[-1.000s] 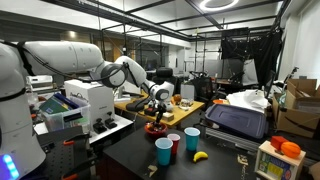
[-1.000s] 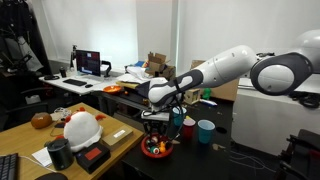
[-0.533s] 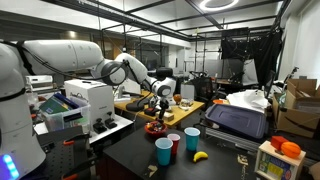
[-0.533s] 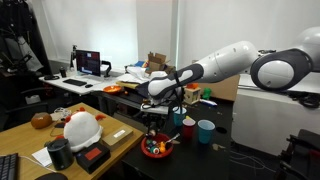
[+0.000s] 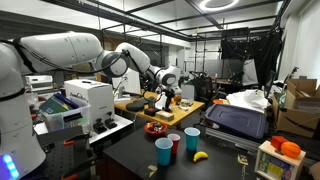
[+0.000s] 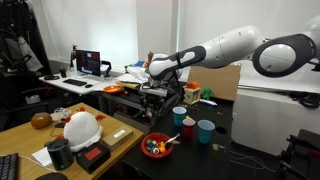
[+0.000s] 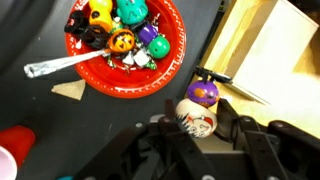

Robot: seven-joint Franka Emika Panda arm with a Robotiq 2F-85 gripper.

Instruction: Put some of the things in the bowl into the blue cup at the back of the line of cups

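My gripper (image 7: 197,118) is shut on a small round toy (image 7: 198,106), white with a purple top, one of the things. It hangs in the air beside the red bowl (image 7: 172,62), which holds several more colourful small things (image 7: 122,40) and a spoon (image 7: 55,67). In both exterior views the gripper (image 5: 166,97) (image 6: 152,102) is raised well above the bowl (image 5: 157,128) (image 6: 156,147). The blue cup (image 5: 191,138) (image 6: 180,116) stands upright at the far end of the line of cups, apart from the gripper.
A red cup (image 5: 174,143) (image 6: 188,127) and a larger-seeming light-blue cup (image 5: 163,151) (image 6: 205,131) complete the line. A banana (image 5: 200,156) lies beside them. A pale wooden board (image 7: 270,50) lies just past the bowl. A white thing with a red top (image 6: 80,127) rests on the near desk.
The arm has lifted out of the bowl, carrying the toy upward and away from it. The bowl and cups have not moved.
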